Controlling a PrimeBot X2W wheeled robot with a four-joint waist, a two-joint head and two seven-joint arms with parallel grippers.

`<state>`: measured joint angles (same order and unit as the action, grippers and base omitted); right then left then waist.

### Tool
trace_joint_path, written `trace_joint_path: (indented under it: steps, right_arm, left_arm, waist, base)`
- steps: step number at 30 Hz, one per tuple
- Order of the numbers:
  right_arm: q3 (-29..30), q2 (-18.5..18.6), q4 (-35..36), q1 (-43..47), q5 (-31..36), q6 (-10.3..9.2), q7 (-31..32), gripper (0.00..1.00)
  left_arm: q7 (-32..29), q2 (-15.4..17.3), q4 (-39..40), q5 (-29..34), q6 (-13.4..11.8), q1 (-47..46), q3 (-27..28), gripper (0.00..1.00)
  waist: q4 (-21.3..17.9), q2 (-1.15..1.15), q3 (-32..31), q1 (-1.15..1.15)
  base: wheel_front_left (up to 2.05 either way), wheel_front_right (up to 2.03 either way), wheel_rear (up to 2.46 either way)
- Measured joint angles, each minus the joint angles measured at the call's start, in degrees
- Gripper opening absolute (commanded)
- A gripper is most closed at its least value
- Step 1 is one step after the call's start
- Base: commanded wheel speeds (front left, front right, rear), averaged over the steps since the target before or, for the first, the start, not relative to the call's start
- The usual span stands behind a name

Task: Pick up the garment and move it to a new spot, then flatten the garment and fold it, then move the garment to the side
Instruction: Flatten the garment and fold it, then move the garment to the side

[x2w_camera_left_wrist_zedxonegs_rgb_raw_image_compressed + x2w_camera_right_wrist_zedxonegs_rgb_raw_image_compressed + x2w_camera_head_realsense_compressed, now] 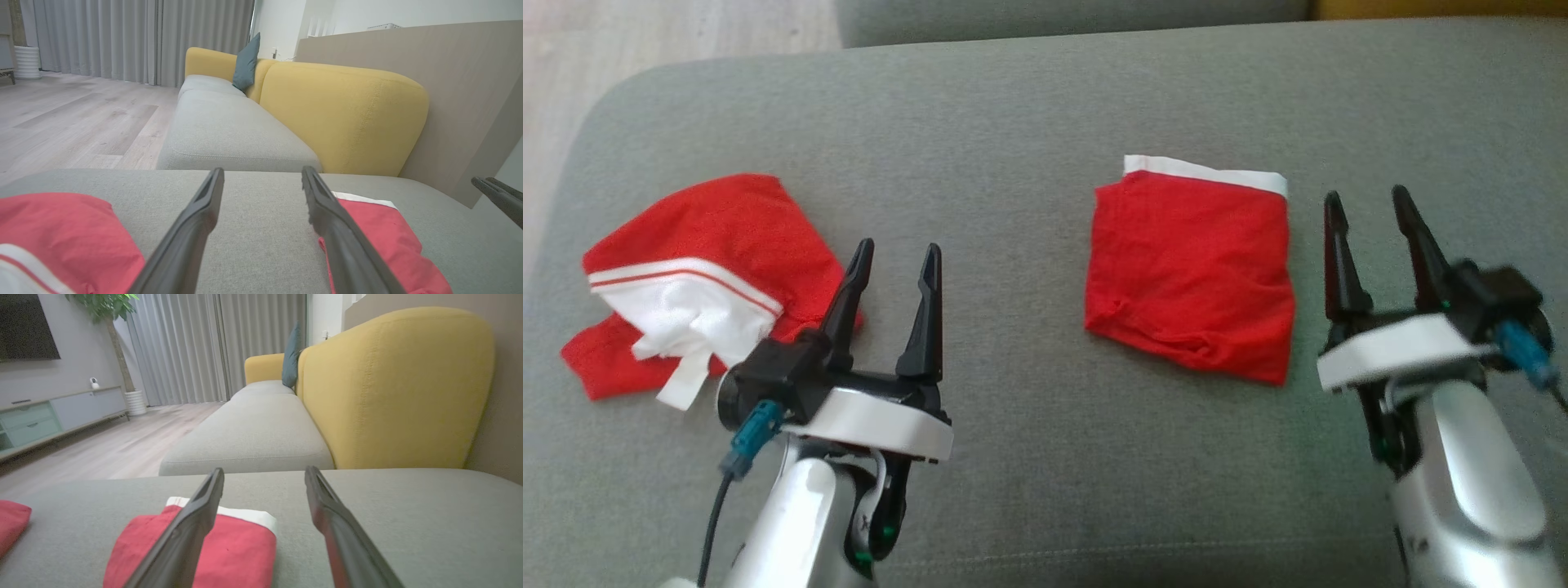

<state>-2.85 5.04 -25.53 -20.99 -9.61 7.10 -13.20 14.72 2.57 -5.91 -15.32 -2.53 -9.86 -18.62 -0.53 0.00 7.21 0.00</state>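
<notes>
Two red garments lie on the cushion point(1013, 122): the right garment point(1188, 278) folded, the left garment point(711, 269) crumpled, likely next, with left gripper point(897, 251) and right gripper point(1366, 196) gaping empty.

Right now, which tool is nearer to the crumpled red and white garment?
Left. The left tool hovers open by the crumpled red and white garment; the right tool is past the folded red garment.

Home living room. Long fabric sofa point(392, 388), mustard-yellow back, grey seat, teal throw cushion point(291, 355) on it. Floor-length grey pleated curtains point(196, 347), pale wood-plank floor point(122, 453), low grey sideboard point(53, 416) under dark wall-mounted screen point(24, 326), leafy tree point(106, 306) in white ribbed pot.
</notes>
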Motion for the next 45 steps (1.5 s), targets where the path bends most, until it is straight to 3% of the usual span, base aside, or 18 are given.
trace_joint_path:
  steps: [7,21,32,45]
  right_arm:
    - [4.6,-1.8,10.1,7.8,8.7,0.00,0.0,1.00]
    - [5.1,-2.3,12.3,10.8,4.9,0.00,2.0,1.00]
    - [1.6,-2.2,0.6,2.9,-4.6,0.00,7.5,1.00]
    - [0.9,-1.7,-13.4,-7.2,-6.3,0.00,7.1,0.98]
  left_arm:
    - [0.0,0.0,0.0,-0.3,0.0,-0.5,0.1,1.00]
    - [0.0,0.0,-0.8,-0.6,0.5,-0.5,0.2,1.00]
    - [0.0,0.0,-0.9,-0.6,1.1,-3.2,-1.1,1.00]
    - [0.0,0.0,-0.8,-0.6,1.5,-6.1,-1.5,1.00]
  waist:
    - [-2.3,0.00,0.5,0.00]
    - [-2.5,0.00,2.2,0.00]
    - [0.4,0.00,7.4,0.00]
    - [4.6,0.00,13.1,0.00]
  base:
    - [0.00,0.00,0.00]
    - [0.00,0.00,0.00]
    - [0.00,0.00,0.00]
    - [0.00,0.00,0.00]
